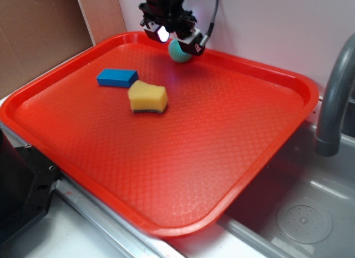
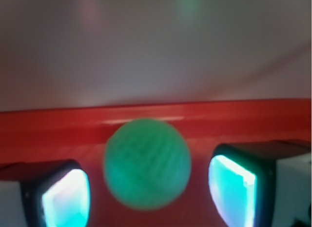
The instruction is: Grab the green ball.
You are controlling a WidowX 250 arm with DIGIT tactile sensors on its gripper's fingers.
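Red tray (image 1: 233,158) over a grey sink fills your workspace, with the gripper (image 1: 176,37) at its far rim.

Nearest you, the tray's front corner overhangs the sink basin (image 1: 305,213), and broad bare tray floor lies open across the near and right side. Farther in sit the yellow sponge (image 1: 148,97) and, just behind it, the blue block (image 1: 117,77), both well apart from the gripper. At the far edge the green ball (image 1: 179,51) rests close to the raised rim, the wall right behind. Your wrist view shows what the exterior hides: the jaws stand wide, one finger (image 2: 66,197) on each side of the ball (image 2: 147,163), gaps visible on both.
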